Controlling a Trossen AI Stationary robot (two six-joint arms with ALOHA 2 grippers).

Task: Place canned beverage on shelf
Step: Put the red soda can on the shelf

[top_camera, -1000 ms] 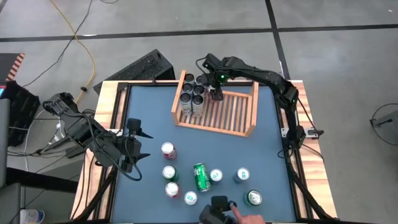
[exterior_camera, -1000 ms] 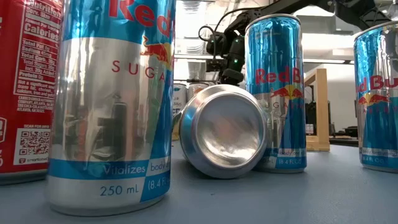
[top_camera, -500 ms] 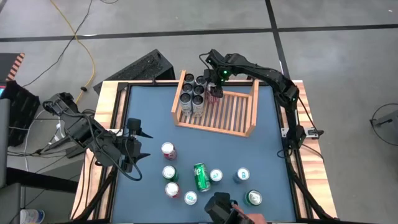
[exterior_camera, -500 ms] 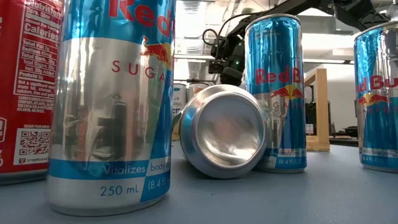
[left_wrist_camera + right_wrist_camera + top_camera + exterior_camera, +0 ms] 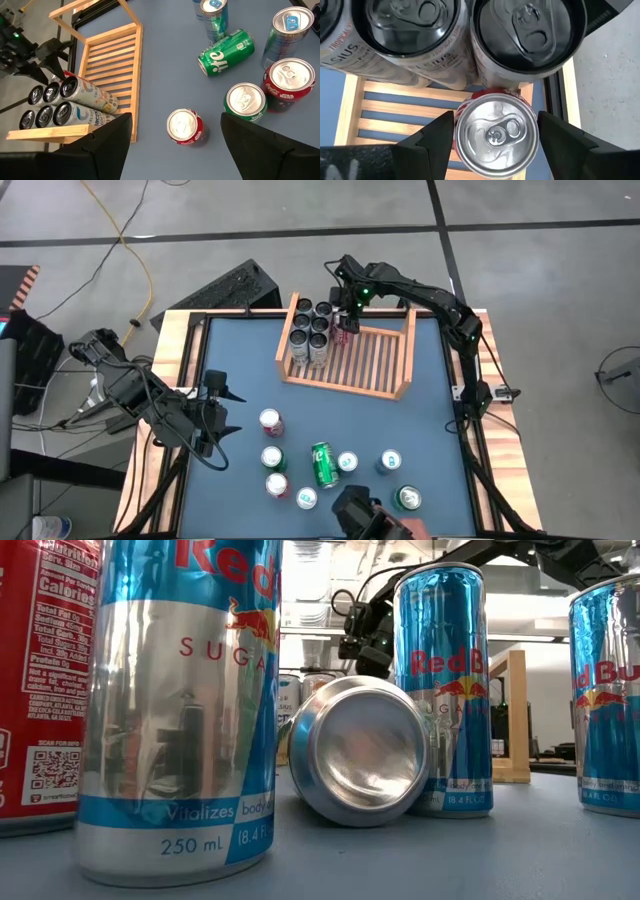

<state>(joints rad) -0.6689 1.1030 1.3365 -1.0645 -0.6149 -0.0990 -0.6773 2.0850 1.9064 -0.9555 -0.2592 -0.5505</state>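
Right gripper [image 5: 345,323] hangs over the shelf [image 5: 375,365], at the 12 o'clock end of the table in the high view. In the right wrist view its fingers [image 5: 432,142] stand apart on either side of a red can [image 5: 495,132], silver top up, and the pads lie against the can wall — so the fingers are closed on it, and I judge the can still held, not released.

The red can sits upright on the slats, just beside the dark-topped tall cans [image 5: 527,37] packed in the shelf's corner. Placement reads as deliberate: it extends the existing block, so the row fills from the back corner outward and open slats remain toward 3 o'clock.

Left gripper [image 5: 212,420] waits at about 9 o'clock over the blue mat, fingers spread, holding nothing.

Loose cans remain at the 6 o'clock side — a green can [image 5: 322,464] lies on its side, the others stand. Judgement: one placement near done, several cans to go. A person's hand [image 5: 400,530] shows at the 6 o'clock edge.
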